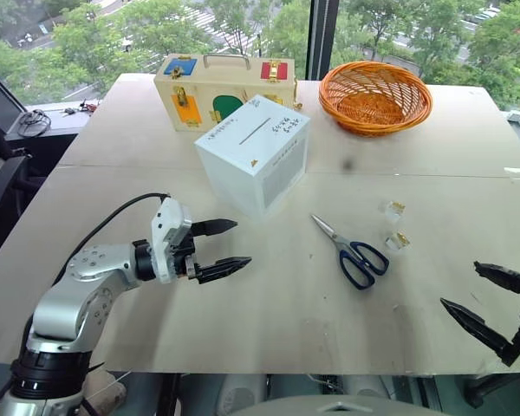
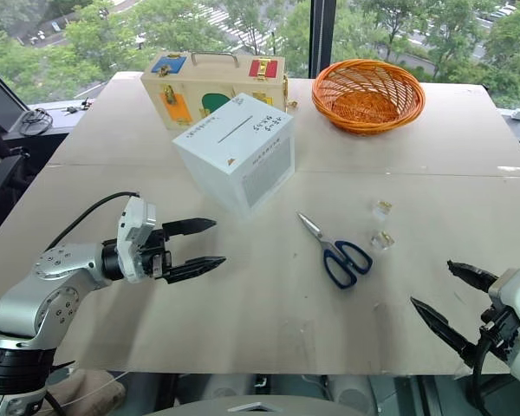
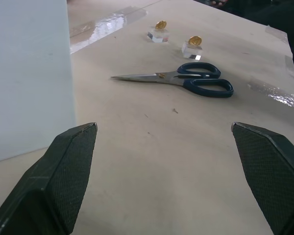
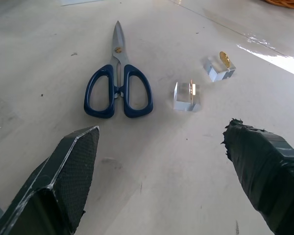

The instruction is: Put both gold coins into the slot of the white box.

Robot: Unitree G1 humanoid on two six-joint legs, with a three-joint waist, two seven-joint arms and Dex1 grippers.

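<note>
The white box [image 1: 253, 152] stands mid-table with its dark slot [image 1: 255, 130] on top. To its right, two gold coins [image 4: 224, 58] [image 4: 192, 89] each stand on edge in a small clear block [image 1: 399, 208] [image 1: 402, 238]. My left gripper [image 1: 241, 243] hovers open just in front of the box, pointing right toward the scissors, with nothing between its fingers. Near the table's front right edge my right gripper [image 1: 459, 284] is open and empty, aimed at the coins from a short distance.
Blue-handled scissors [image 1: 351, 251] lie shut between the box and the coins. A cream wooden case [image 1: 221, 87] with coloured panels sits behind the box. An orange wicker basket [image 1: 374, 95] rests at the back right.
</note>
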